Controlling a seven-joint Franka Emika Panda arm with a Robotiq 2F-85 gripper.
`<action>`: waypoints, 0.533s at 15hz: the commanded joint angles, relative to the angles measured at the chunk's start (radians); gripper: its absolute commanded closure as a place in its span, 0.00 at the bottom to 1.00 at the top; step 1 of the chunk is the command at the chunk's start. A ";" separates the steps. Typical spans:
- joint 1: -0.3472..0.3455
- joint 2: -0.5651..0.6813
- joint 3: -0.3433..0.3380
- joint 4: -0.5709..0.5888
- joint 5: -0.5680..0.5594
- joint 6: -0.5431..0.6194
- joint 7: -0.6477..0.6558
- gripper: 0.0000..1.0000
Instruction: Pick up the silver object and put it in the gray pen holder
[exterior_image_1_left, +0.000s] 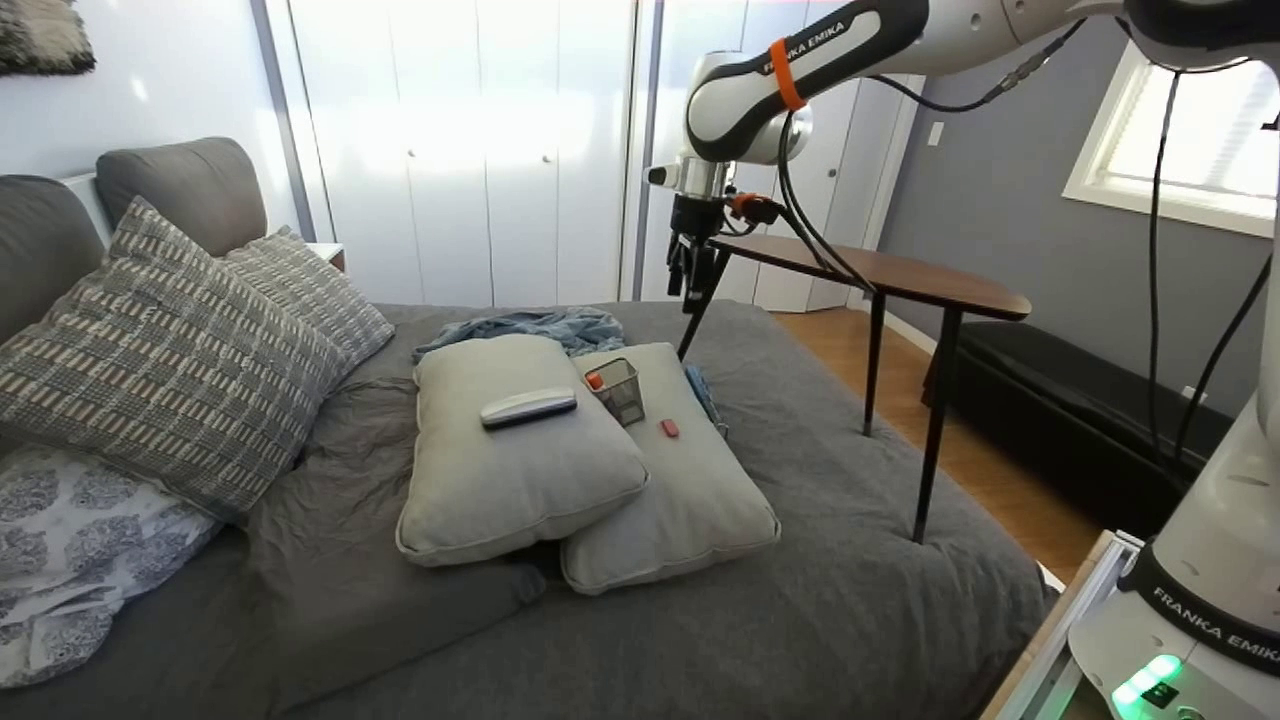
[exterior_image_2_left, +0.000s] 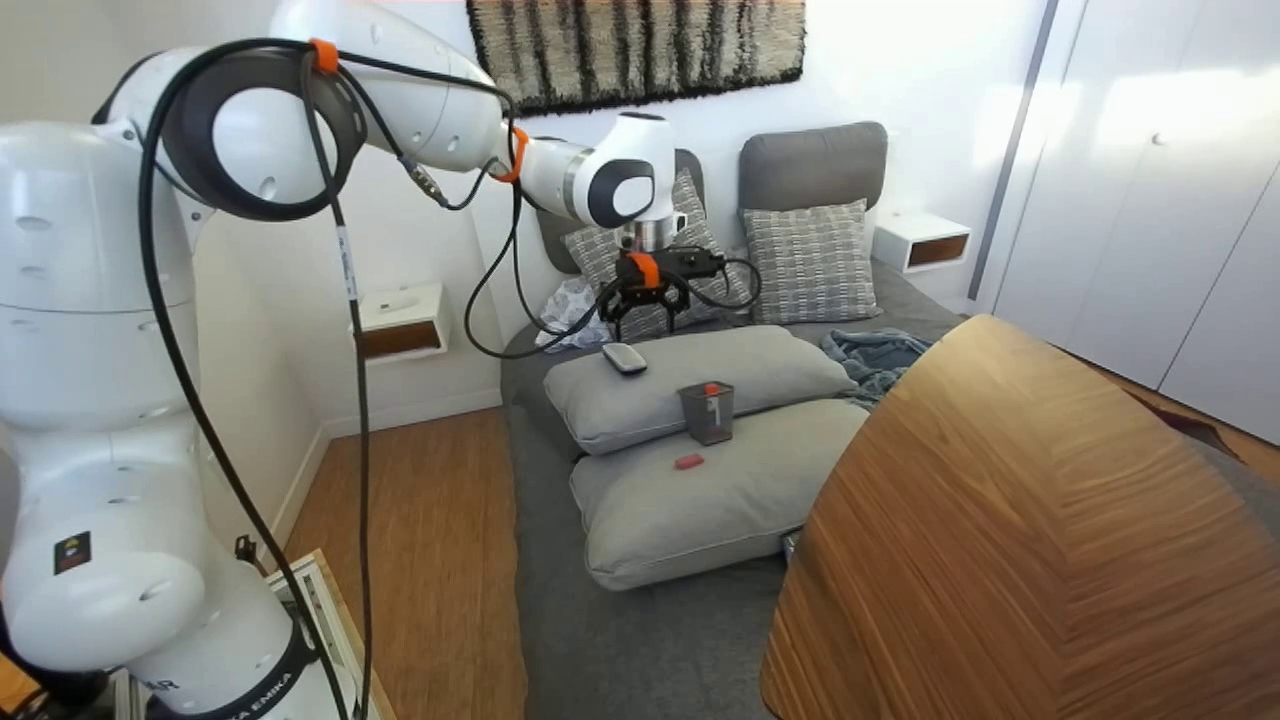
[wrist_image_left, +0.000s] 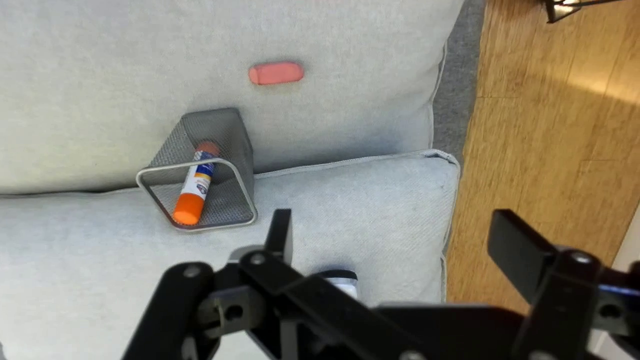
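The silver object (exterior_image_1_left: 528, 408) is a slim, rounded bar with a dark underside, lying on the upper grey pillow. It also shows in an exterior view (exterior_image_2_left: 625, 358). In the wrist view only one end of the silver object (wrist_image_left: 345, 286) shows; the gripper hides the rest. The gray mesh pen holder (wrist_image_left: 243, 145) leans tilted between the two pillows with a glue stick (wrist_image_left: 196, 184) inside. The pen holder also shows in both exterior views (exterior_image_1_left: 626, 405) (exterior_image_2_left: 700, 424). My gripper (wrist_image_left: 390, 225) is open and empty, above the pillows and apart from the silver object (exterior_image_1_left: 684, 285) (exterior_image_2_left: 645, 328).
A small red-pink item (wrist_image_left: 276, 73) lies on the lower pillow (exterior_image_2_left: 730, 500), near the pen holder. A wooden table (exterior_image_2_left: 1020, 540) stands over the bed beside the pillows. Blue cloth (exterior_image_1_left: 580, 328) lies behind the upper pillow (exterior_image_1_left: 510, 490). Patterned cushions (exterior_image_1_left: 170, 370) rest at the headboard.
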 joint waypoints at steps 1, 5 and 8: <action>0.033 0.167 0.037 0.167 -0.008 -0.022 -0.107 0.00; 0.095 0.324 0.039 0.329 -0.070 -0.050 -0.134 0.00; 0.128 0.453 0.029 0.475 -0.109 -0.066 -0.129 0.00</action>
